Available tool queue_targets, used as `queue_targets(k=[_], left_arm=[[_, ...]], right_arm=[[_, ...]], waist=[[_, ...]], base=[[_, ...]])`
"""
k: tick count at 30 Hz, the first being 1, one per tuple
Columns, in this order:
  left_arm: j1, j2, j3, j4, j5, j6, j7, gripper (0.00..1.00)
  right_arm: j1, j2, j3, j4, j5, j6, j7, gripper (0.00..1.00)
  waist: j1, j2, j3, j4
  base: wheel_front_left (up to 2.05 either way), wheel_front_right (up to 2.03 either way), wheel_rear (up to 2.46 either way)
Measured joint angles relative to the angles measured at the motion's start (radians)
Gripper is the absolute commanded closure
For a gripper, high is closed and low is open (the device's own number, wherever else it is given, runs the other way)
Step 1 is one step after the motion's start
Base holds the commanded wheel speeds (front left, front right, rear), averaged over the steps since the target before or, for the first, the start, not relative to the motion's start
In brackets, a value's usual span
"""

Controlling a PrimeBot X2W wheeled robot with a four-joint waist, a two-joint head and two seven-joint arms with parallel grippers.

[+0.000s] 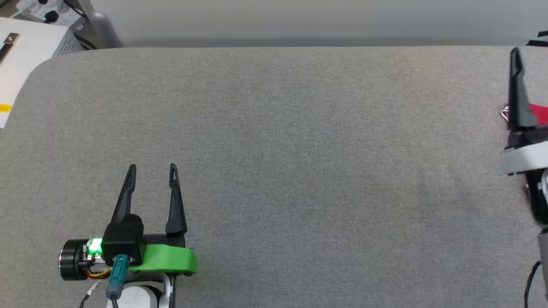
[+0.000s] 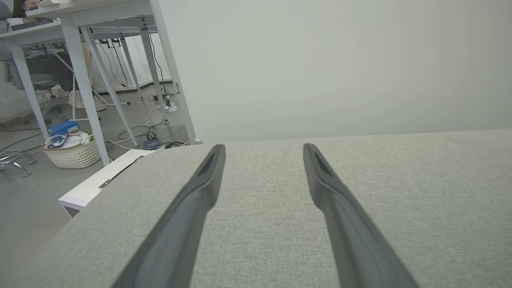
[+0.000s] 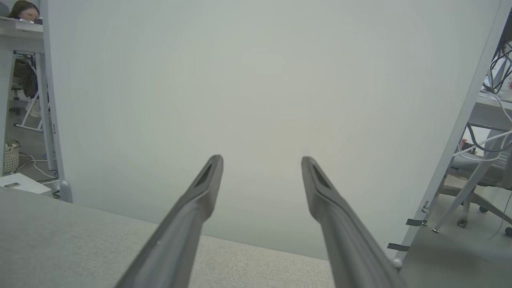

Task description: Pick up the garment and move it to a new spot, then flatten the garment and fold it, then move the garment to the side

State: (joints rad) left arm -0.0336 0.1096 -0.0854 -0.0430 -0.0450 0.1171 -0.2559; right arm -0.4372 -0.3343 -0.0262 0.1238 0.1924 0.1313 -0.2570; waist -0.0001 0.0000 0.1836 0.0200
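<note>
I am hovering over the wide grey table [image 1: 299,149]. The red shirt [image 1: 540,112] is peeking in at my far right; soft, light and floppy, it is probably wanting a pinch at a hem. My right claw [image 3: 262,160], beside it, and left claw [image 1: 152,167] are standing spread, empty.

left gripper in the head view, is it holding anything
No, the left gripper has its two fingers spread apart over the bare grey table, with nothing between them.
</note>
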Motion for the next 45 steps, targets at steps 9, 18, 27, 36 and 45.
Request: queue_targets(k=[9,18,27,36,45], left_arm=[[0.031,-0.012,0.005,0.034,0.000,-0.016,0.000,0.00],[0.072,-0.016,0.002,0.048,0.000,-0.040,0.000,0.00],[0.109,-0.021,-0.001,0.041,0.000,-0.059,0.000,0.00],[0.124,-0.025,0.002,0.033,0.000,-0.070,0.000,0.00],[0.139,-0.032,0.006,0.033,0.000,-0.079,0.000,0.00]], right_arm=[[0.201,0.115,0.029,-0.013,-0.031,0.000,0.000,0.00],[0.371,0.176,0.019,-0.013,-0.010,0.000,0.000,0.00],[0.484,0.210,0.007,-0.083,0.017,0.000,0.000,0.00],[0.540,0.229,-0.002,-0.132,0.019,0.000,0.002,0.00],[0.555,0.230,-0.005,-0.137,0.024,0.000,0.007,0.00]], waist=[[0.0000,0.0000,-0.067,0.024],[0.0000,0.0000,-0.120,0.018],[0.0000,0.0000,-0.155,0.010],[0.0000,0.0000,-0.164,0.006],[0.0000,0.0000,-0.169,0.000]], base=[[0.00,0.00,0.00],[0.00,0.00,0.00],[0.00,0.00,0.00],[0.00,0.00,0.00],[0.00,0.00,0.00]])
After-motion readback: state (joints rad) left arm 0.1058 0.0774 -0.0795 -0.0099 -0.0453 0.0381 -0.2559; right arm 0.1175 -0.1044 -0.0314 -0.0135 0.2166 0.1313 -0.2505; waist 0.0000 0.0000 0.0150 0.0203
